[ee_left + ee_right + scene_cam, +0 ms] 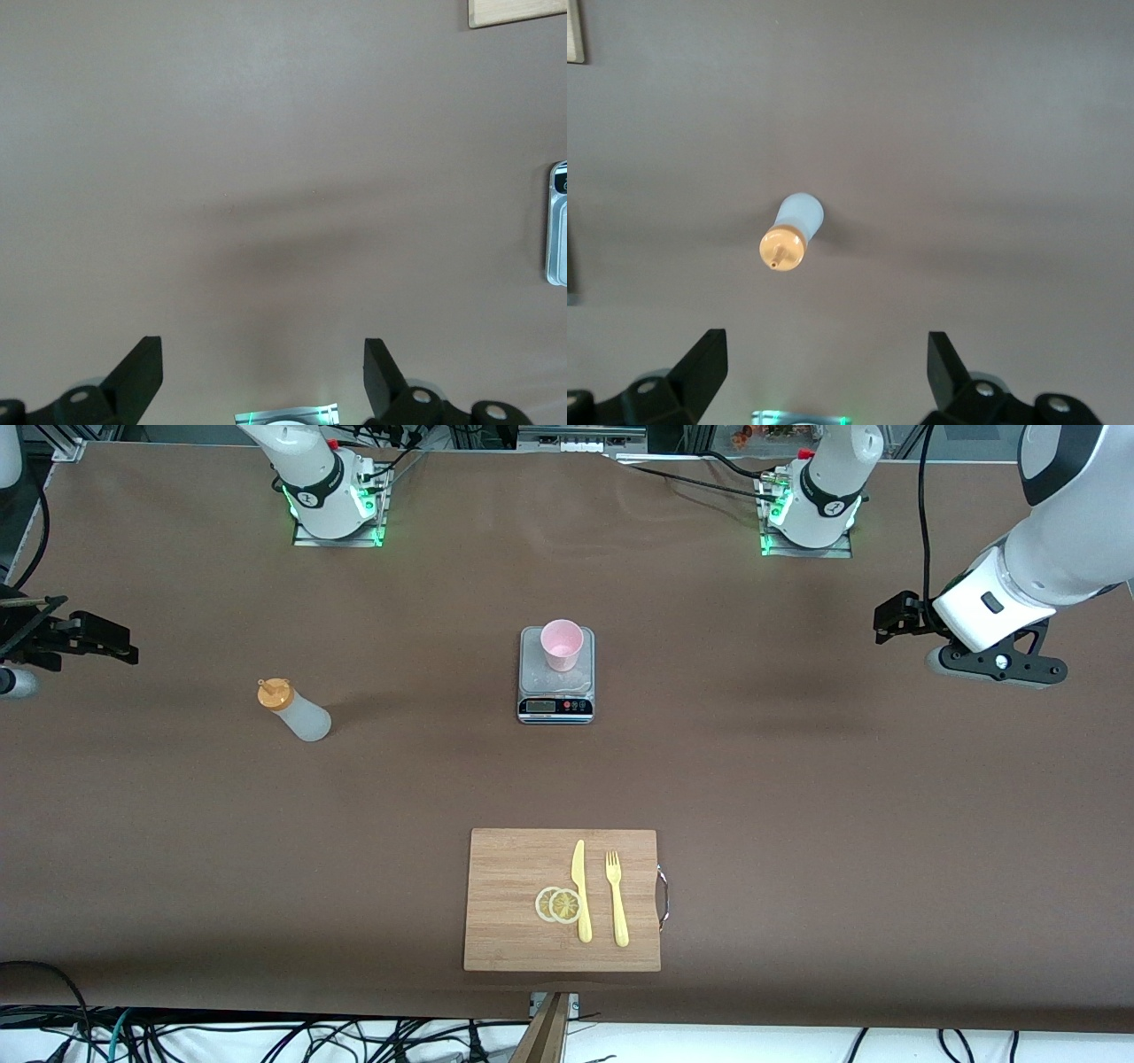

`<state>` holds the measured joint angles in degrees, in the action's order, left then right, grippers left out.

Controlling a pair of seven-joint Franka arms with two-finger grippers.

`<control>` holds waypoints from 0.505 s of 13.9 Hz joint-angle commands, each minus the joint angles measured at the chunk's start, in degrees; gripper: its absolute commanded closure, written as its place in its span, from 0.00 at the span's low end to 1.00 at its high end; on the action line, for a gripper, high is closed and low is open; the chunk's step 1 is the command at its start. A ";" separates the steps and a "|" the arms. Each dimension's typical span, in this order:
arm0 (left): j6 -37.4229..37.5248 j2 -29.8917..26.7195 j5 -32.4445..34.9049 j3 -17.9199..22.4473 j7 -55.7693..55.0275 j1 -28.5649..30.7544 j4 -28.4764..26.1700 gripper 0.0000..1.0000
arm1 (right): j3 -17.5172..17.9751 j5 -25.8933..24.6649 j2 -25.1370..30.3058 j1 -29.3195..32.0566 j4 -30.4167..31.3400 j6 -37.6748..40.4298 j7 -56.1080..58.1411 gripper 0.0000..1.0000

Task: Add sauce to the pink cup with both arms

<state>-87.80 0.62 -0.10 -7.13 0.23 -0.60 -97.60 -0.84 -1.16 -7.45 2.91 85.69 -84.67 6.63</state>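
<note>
Two sets of fingers hang spread and empty: the right gripper (824, 363) over the sauce (792, 232) upright on the counter (797, 797), likely light and squashy; grasp mid-body. The left gripper (263, 367) waits, well apart from the pink cup (562, 644).

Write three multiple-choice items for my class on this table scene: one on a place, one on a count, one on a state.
1. Where does the pink cup stand?
A. on the scale
B. on the cutting board
C. on the bare table

2. How many lemon slices lie on the board?
A. one
B. two
C. four

3. How is the sauce bottle now?
A. held by the right gripper
B. lying flat
C. standing capped, untouched

Key: 1 A, the cup sits on the scale's plate. 2 B, two overlapping slices beside the knife. 3 C, both the right and left gripper hang with open fingers, holding nothing.
</note>
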 commanded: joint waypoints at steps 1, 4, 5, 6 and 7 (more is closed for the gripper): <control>1.40 0.70 0.01 -0.16 0.04 0.33 1.54 0.00 | 0.49 -0.25 2.26 -0.01 2.29 0.99 -5.38 0.00; 1.40 0.70 0.01 -0.16 0.12 0.33 1.54 0.00 | 0.58 -0.08 2.18 -0.88 2.37 0.91 -8.91 0.00; 1.40 0.70 0.01 -0.08 0.04 0.33 1.54 0.00 | 0.67 0.01 2.18 -0.97 2.37 0.91 -8.92 0.00; 1.40 0.70 0.01 -0.16 -0.05 0.33 1.54 0.00 | 0.67 0.01 2.44 -1.58 2.81 0.91 -9.35 0.00; 1.40 0.70 0.01 -0.16 0.03 0.33 1.54 0.00 | 0.58 0.01 2.53 -1.94 3.08 0.91 -11.09 0.00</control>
<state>-87.63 0.62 -0.10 -7.10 0.23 -0.51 -97.60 -0.33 -1.12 -7.06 1.83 86.44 -83.79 -1.71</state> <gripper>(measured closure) 0.000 0.000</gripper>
